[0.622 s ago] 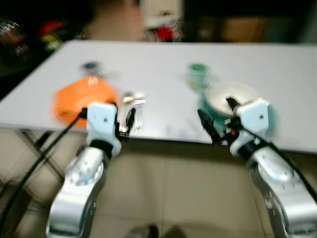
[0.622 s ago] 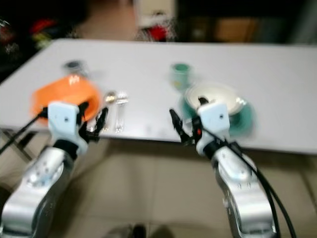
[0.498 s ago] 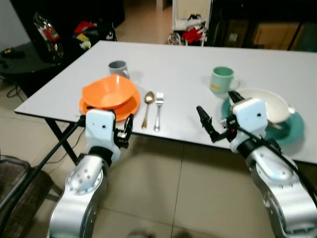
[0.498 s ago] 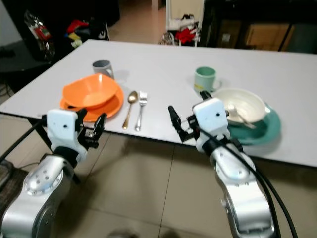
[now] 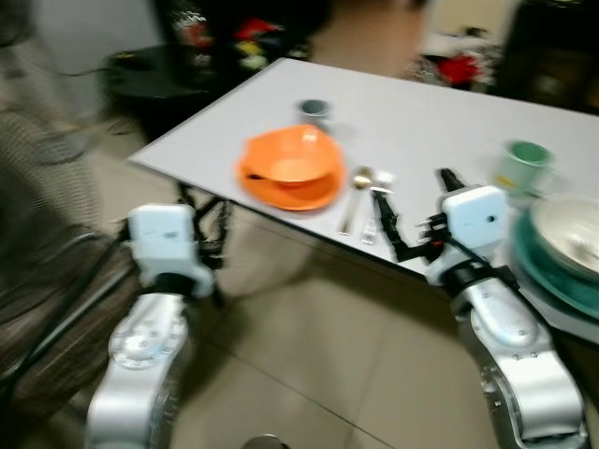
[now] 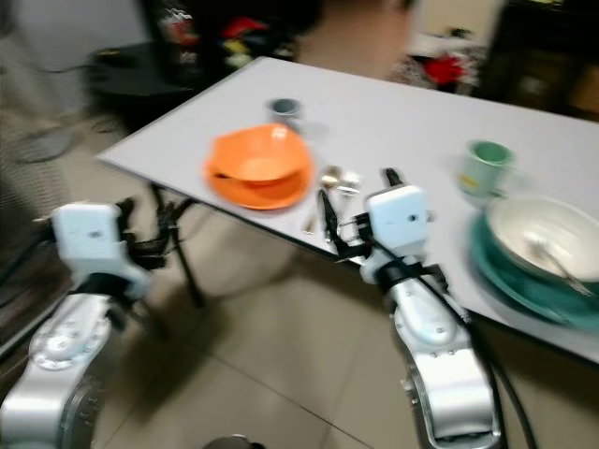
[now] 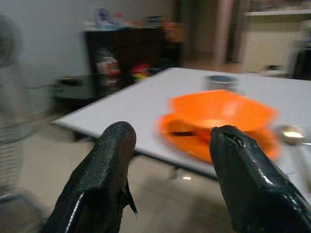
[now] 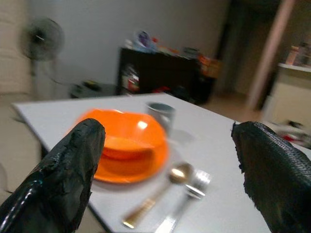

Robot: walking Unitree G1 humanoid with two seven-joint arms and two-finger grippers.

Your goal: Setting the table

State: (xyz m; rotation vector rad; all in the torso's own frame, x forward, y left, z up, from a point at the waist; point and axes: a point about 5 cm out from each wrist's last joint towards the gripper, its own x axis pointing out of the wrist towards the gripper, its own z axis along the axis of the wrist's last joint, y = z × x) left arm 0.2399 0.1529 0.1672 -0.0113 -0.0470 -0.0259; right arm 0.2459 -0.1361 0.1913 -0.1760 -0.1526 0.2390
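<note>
Your right gripper (image 6: 329,224) hangs spread and empty at the table (image 6: 412,122) edge, well above the fork (image 8: 187,206) and spoon (image 8: 160,194); a careless low sweep could knock them off. Your left gripper (image 7: 167,174), also spread and empty, sits off the table, short of the orange bowl (image 6: 260,161).

Orange bowl (image 5: 292,161), green mug (image 5: 524,163), teal plate (image 6: 510,278), white table (image 5: 412,122).
</note>
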